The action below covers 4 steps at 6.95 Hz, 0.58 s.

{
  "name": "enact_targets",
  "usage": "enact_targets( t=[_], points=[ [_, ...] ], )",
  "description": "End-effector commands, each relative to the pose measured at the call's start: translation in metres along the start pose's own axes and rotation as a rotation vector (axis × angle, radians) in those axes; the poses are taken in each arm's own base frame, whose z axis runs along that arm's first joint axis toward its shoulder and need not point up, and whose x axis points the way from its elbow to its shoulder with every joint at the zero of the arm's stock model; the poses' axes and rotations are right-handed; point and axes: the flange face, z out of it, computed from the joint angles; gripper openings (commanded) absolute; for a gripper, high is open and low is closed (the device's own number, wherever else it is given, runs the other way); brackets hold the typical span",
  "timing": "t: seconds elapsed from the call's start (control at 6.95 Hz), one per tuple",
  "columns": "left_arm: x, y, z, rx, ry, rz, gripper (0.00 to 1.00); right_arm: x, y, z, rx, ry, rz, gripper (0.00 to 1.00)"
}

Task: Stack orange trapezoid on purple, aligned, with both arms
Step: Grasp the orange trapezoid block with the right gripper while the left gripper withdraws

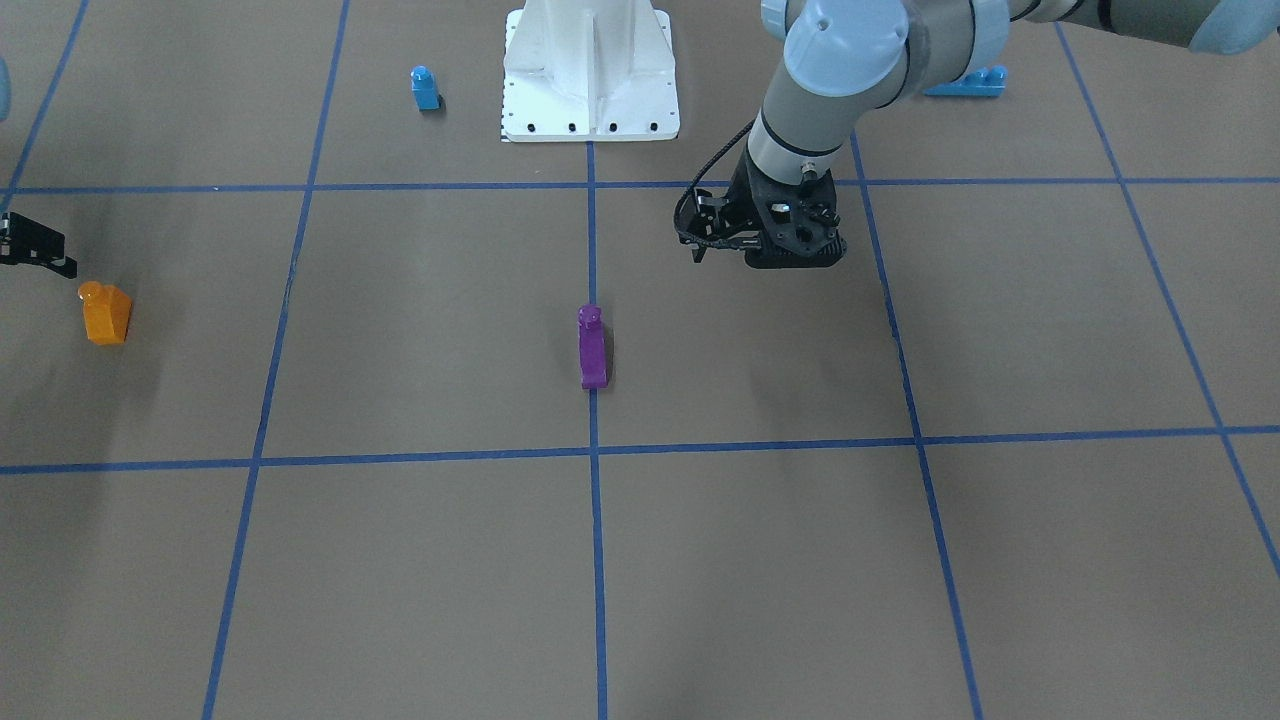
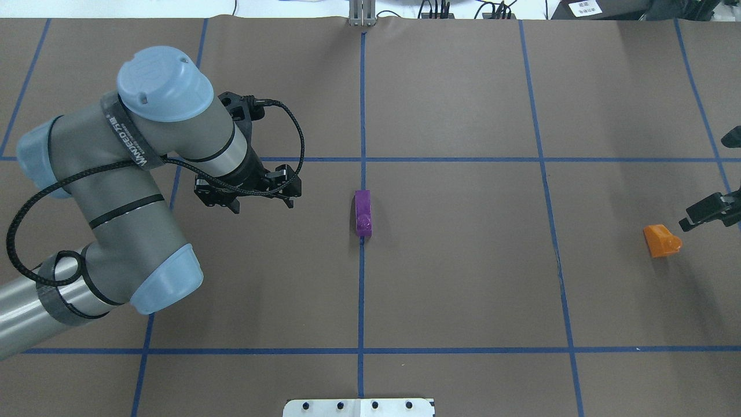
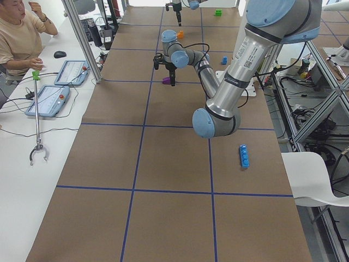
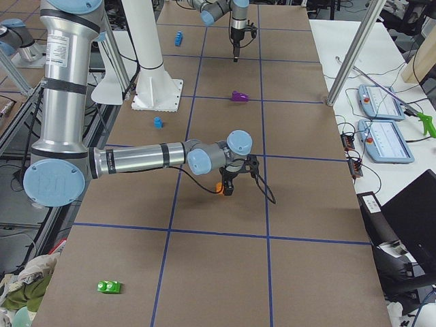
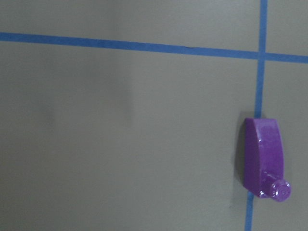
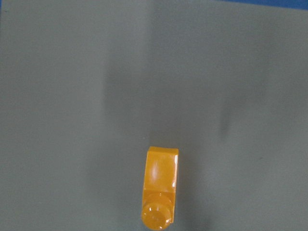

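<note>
Hovering left hand (image 2: 249, 191): tips visible | right hand (image 2: 709, 211): cropped at edge in front and top views only | both grips: open, empty

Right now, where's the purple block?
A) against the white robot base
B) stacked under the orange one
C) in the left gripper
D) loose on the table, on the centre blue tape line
D: the purple block lies on the centre tape line, clear of the left gripper. The orange trapezoid sits alone far off to the robot's right.
</note>
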Motion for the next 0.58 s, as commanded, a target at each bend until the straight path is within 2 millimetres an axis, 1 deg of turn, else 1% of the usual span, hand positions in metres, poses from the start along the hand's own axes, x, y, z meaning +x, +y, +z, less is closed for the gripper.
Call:
enact_targets(
  t=[0.0, 0.29, 0.43],
  points=[
    [-0.002, 0.002, -0.003, 0.000, 0.005, -0.067, 1.00, -0.015, 0.001, 0.035, -0.001, 0.087, -0.008, 1.00],
    [-0.001, 0.003, -0.002, -0.002, 0.006, -0.064, 1.00, -0.006, 0.000, 0.056, -0.003, 0.084, -0.027, 1.00],
    [-0.004, 0.002, 0.000, -0.003, -0.001, -0.071, 1.00, -0.006, 0.001, 0.067, -0.013, 0.084, -0.038, 1.00]
  ],
)
